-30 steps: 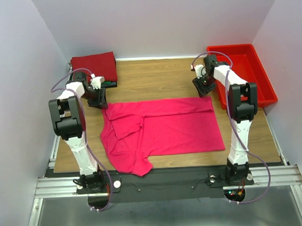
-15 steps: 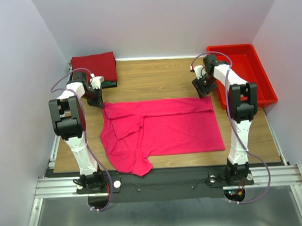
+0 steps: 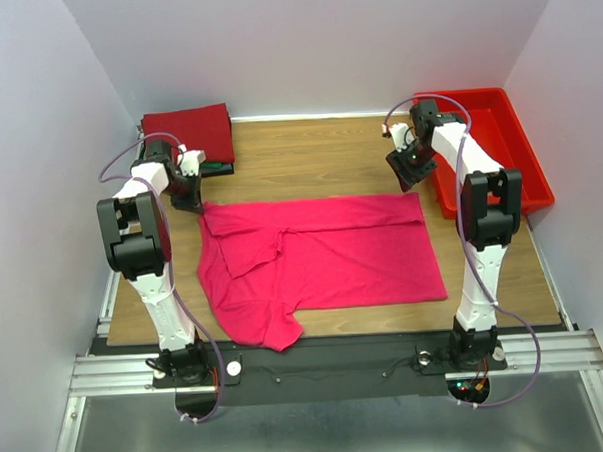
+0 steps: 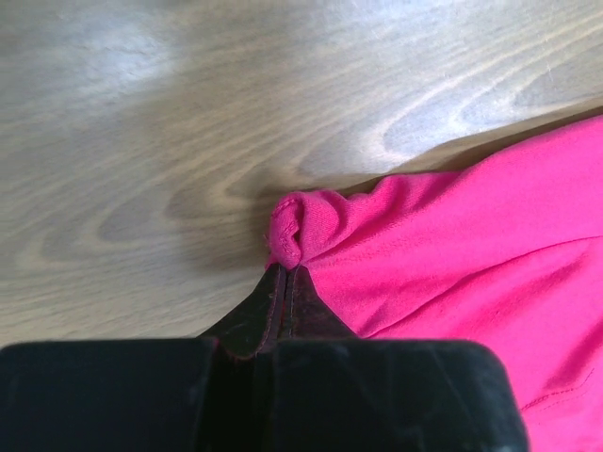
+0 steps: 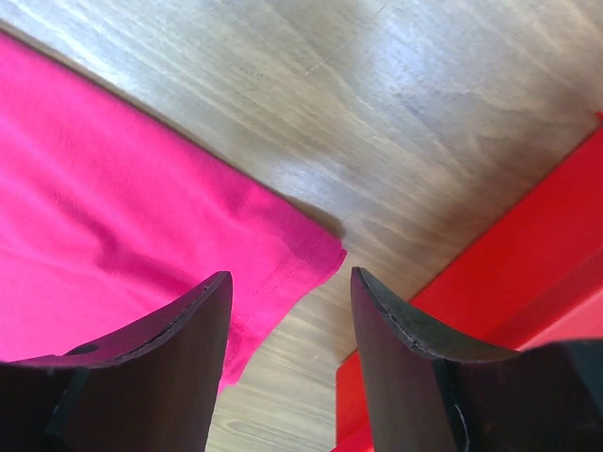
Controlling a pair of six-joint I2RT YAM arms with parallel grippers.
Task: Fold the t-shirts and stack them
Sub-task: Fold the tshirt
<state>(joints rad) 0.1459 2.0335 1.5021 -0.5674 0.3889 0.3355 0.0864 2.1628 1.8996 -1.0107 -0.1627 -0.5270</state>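
Pale wooden table [image 3: 319, 165] between plain grey walls carries everything, and the pink t-shirt [image 3: 323, 260] spread flat across its middle is the reference for the rest. Beyond that shirt's far-left corner sits a folded dark red t-shirt [image 3: 187, 126], apparently the top of the stack, set aside so the fold has room.

The left gripper [image 4: 285, 273] is clenched on the pink t-shirt's far-left corner. Its wrist view shows a small roll of fabric pinched at the tips of the closed jaws, low against the wood. Its arm rises beside the shirt's left edge, bends at the elbow and reaches forward, wrist tipped down onto the corner.

At the shirt's far-right corner the right gripper [image 5: 287, 292] is released, its fingers [image 5: 179, 330] spread either side of the hem corner and holding nothing. Whether they touch the cloth cannot be told. That arm stands tall beside the shirt's right edge, folded over at the elbow, wrist angled down and inward.

Both far corners are probably being taken so the shirt can be folded toward its near edge. Right of the shirt stands a red bin [image 3: 492, 128].
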